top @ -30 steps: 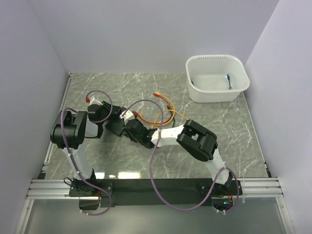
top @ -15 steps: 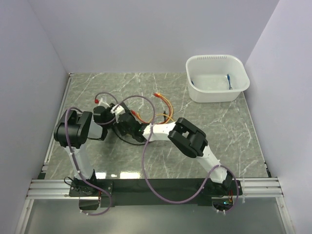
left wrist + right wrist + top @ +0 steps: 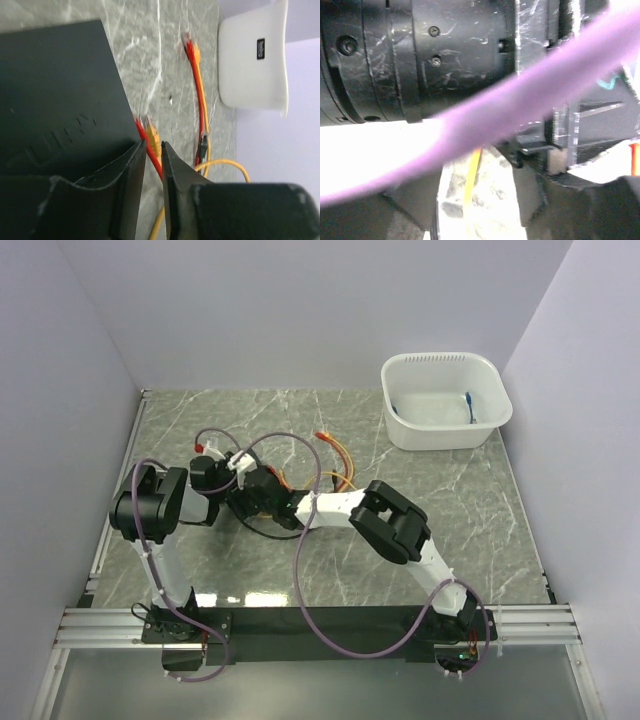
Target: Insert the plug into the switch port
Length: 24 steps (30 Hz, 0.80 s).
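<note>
From above, the two arms meet over the left-middle of the table [image 3: 450, 510]. Their wrists crowd so close that the flat black box is hidden beneath them. Red and orange cables [image 3: 340, 455] loop out to the right, and a white tub [image 3: 445, 435] sits in the far right corner.

In the left wrist view, the left gripper [image 3: 152, 150] has its fingers drawn to a thin slit. The orange plug [image 3: 152, 136] sits right at that slit, just beside the edge of the black box [image 3: 55, 85], with a red cable alongside. I cannot tell whether the fingers pinch anything, and no port shows.

The right wrist view is mostly blocked by a purple hose [image 3: 520, 95]. Below it, the right gripper [image 3: 477, 200] appears as two blurred dark fingers standing apart — nothing between them but table and a strand of orange cable.

The plug looks light and hard, probably with a delicate latch, and its springy cable will likely tug it askew. It is best held on the body just behind the tip — not on the cable. The thin box may slide and likely needs bracing.
</note>
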Motion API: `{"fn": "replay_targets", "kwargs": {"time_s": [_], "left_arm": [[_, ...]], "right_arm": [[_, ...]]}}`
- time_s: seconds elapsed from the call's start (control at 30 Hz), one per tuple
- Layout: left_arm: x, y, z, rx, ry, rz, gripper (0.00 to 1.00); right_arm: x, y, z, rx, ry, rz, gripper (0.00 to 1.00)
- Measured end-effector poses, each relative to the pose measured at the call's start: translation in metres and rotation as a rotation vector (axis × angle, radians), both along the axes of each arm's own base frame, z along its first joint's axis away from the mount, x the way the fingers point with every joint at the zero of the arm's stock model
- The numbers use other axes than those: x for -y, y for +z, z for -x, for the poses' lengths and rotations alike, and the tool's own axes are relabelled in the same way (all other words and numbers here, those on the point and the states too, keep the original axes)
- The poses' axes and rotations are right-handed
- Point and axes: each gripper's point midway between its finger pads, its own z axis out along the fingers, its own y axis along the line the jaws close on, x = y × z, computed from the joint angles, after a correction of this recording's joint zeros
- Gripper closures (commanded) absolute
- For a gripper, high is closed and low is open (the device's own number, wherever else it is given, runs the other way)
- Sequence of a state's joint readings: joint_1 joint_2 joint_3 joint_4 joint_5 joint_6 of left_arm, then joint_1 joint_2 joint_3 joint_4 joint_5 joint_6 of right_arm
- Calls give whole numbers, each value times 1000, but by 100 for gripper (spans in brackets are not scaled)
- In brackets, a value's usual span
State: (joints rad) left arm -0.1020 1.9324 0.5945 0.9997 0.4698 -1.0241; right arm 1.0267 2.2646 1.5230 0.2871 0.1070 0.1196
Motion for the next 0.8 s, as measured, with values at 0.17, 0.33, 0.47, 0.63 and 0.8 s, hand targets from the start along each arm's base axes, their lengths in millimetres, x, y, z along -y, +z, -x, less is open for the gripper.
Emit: {"fn": "replay_targets", "kwargs": {"time_s": [0.17,0.33,0.47,0.63,0.8], "left_arm": [[9,-4,15,-83,-42,-14,71],[11,-18,25,-201,-65,-39,71],[1,-10,13,-239,-39,-67,71],[-23,18,-22,-207,22,-81,71],[-64,58,-66,-129,114,-104,71]], "right_arm": [[18,6,7,2,-14,-6,32],[37,23,18,6,-26,-29,32],[51,62,21,31,-65,-88,32],[59,106,13,44,-117,-186,32],[80,100,3,1,-177,-194,32]]}}
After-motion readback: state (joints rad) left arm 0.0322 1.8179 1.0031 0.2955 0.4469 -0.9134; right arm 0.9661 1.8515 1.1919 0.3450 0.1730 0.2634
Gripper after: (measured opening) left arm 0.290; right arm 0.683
